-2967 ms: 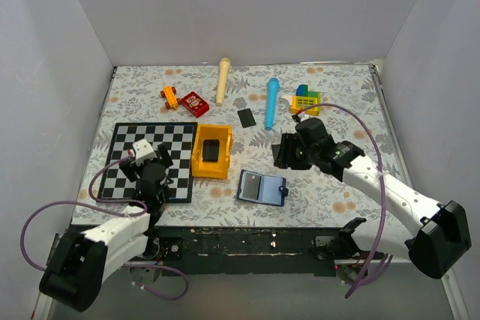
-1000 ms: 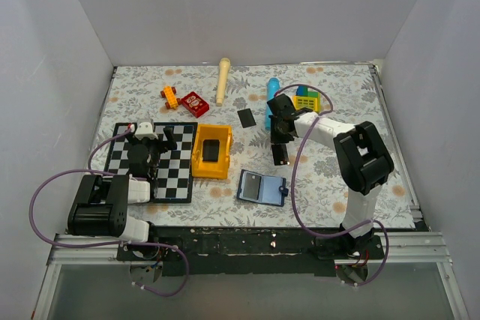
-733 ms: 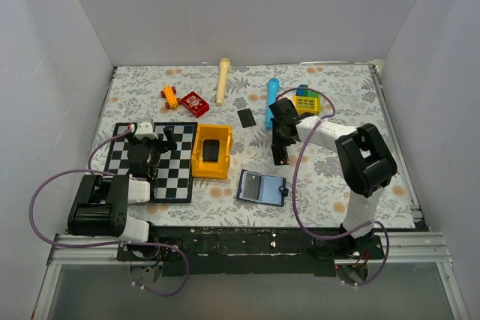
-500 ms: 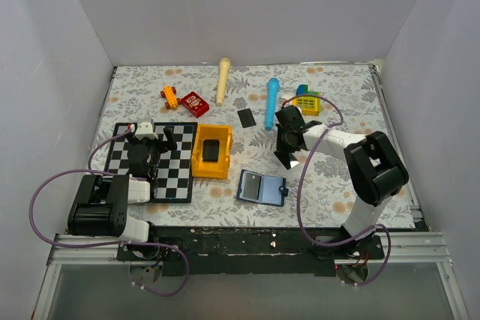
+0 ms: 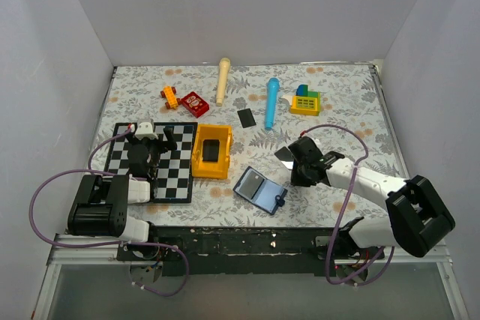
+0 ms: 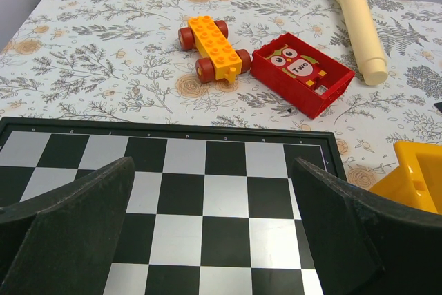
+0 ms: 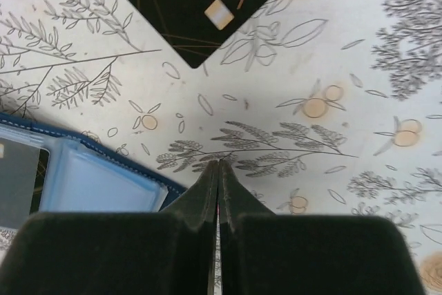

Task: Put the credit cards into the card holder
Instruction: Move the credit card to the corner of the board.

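We see two main holders of things on the floral worktop [image 5: 352, 121]. The yellow bin [image 5: 199, 157] stands just beside the chessboard [image 5: 180, 179], and a dark flat item [image 5: 211, 151] lies in it; we cannot tell what it is. The card holder [image 5: 262, 191] lies open near the front edge with its light blue pockets facing up. A greyish rectangle shows in its left half, and we cannot tell whether that is a pocket's sheen or a card.

Both cards we can make out lie outside it. The first credit card [image 5: 283, 154] is flat on the worktop just behind the right tool [image 5: 298, 177]. The second credit card [image 5: 246, 118] lies further back, close to the blue toy microphone [image 5: 271, 101]. Only the overhead view takes in both cards together with the bin and the holder.

The right wrist view adds what the overhead view hides. The right tool's fingers are pressed together and hold nothing. Their tip is over bare worktop just beside the card holder's navy edge. The first credit card, ahead of them, shows a small pale square and some lettering.

The left wrist view shows the left tool [image 6: 214, 240] spread wide above the chessboard, gripping nothing. Beyond it are an orange wheeled brick [image 6: 210, 46], a cream toy microphone [image 6: 359, 25] and a red open box [image 6: 283, 91] with an owl sticker marked "Two" inside.
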`<state>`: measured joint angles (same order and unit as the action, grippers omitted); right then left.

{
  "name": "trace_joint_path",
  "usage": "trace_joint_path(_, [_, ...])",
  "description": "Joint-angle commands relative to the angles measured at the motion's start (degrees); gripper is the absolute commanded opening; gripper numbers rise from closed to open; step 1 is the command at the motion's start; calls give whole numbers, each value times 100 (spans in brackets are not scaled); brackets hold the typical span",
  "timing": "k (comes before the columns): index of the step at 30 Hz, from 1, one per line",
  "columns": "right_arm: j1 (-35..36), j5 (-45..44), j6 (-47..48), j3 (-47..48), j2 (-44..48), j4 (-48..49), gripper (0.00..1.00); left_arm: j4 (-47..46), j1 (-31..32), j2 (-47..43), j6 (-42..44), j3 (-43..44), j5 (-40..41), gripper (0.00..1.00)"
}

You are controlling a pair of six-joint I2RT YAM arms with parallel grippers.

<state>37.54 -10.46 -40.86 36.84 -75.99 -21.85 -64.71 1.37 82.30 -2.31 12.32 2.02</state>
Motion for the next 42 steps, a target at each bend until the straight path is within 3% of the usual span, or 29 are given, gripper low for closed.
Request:
trace_joint_path(1, [-115, -808, 95, 585, 68, -514, 1, -33, 4, -30, 81, 78, -53, 98])
trace_joint_path(5, [-326, -949, 596, 1534, -775, -444, 2, -33, 4, -30, 81, 78, -53, 98])
trace_joint_path(10, [-502, -932, 834, 2309, -1576, -163, 9, -33, 4, -30, 72, 78, -53, 98])
trace_joint_path(20, [-634, -756, 1036, 2486, -2324, 522, 33, -33, 4, -30, 72, 78, -53, 98])
trace_joint_path(27, [-643, -756, 1212, 2556, -2430, 875, 39, -33, 13, -30, 72, 78, -62, 98])
trace_joint_path(35, [-643, -914, 1458, 3022, -2834, 621, 43, -33, 13, -30, 81, 78, -61, 98])
trace_joint_path(42, [-634, -905, 993, 2549, -2790, 287, 43, -33, 13, -30, 72, 69, -61, 98])
